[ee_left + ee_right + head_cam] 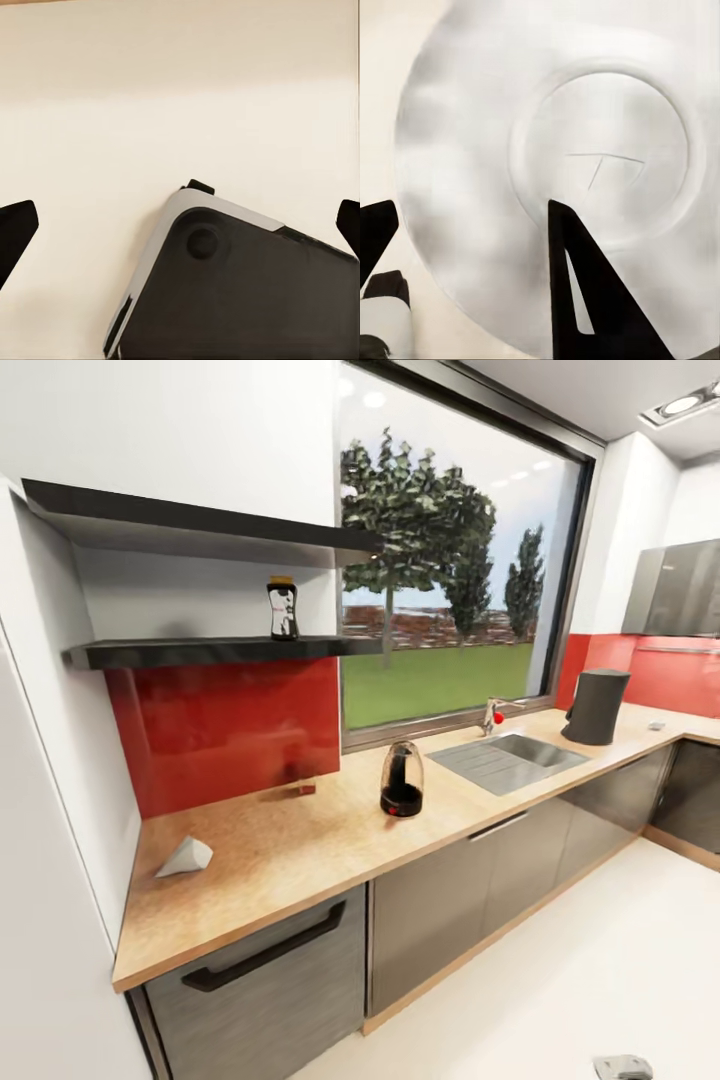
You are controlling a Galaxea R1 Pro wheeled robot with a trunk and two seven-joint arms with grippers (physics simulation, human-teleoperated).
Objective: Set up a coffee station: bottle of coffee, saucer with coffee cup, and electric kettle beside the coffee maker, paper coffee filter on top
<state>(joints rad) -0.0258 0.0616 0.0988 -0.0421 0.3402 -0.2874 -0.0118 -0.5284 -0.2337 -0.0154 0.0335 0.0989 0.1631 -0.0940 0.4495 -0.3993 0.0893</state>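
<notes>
While the right end effector [465, 217] grips the saucer [547, 150] by its rim, the left end effector [180, 225] hangs released over the floor [180, 90].

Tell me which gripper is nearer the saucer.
Right. The right gripper is on the saucer, one finger across its face. The left gripper hangs open over bare floor and the robot's base.

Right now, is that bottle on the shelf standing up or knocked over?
Upright. The bottle of coffee stands on its base on the lower shelf, cap on top.
</notes>
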